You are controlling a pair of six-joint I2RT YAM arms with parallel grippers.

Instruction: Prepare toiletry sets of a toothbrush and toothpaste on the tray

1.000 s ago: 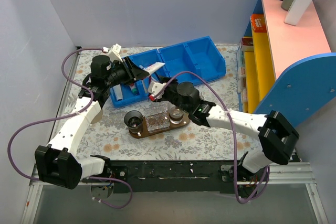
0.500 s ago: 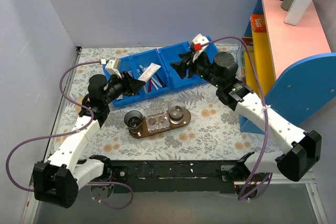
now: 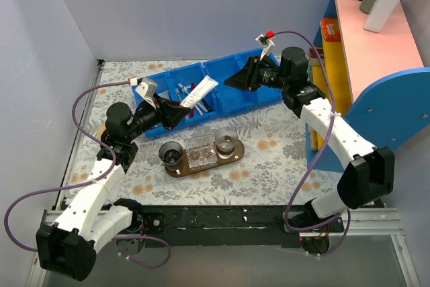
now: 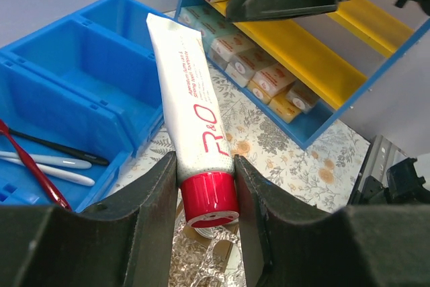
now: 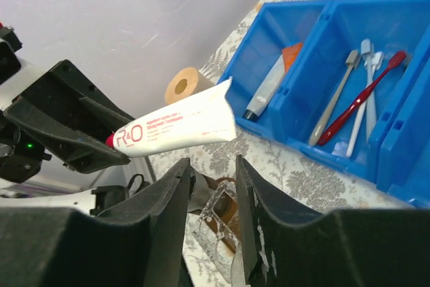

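Note:
The toothpaste [image 4: 185, 99], a white tube with red lettering and a red cap, is clamped at its cap end by my left gripper [image 4: 206, 193]. In the top view the toothpaste [image 3: 199, 93] slants up over the edge of the blue bins [image 3: 228, 72], with the left gripper [image 3: 176, 109] left of them. My right gripper [image 3: 232, 80] hovers over the right bin, open and empty, and in its own view the right gripper [image 5: 211, 173] points at the tube [image 5: 175, 126]. A white toothbrush [image 5: 366, 65] lies in a bin. The brown tray [image 3: 195, 169] sits in front of the bins.
Two cups [image 3: 172, 154] and a clear container [image 3: 200, 155] stand on the tray. A red toothbrush [image 5: 363, 99], a grey one [image 5: 332, 109] and an orange-tipped tube [image 5: 269, 89] lie in the bins. A yellow shelf unit [image 3: 332, 78] with boxes stands at the right.
The right arm swung from over the tray to the back right above the right bin, and its jaws narrowed. The left arm drew back a little with the toothpaste.

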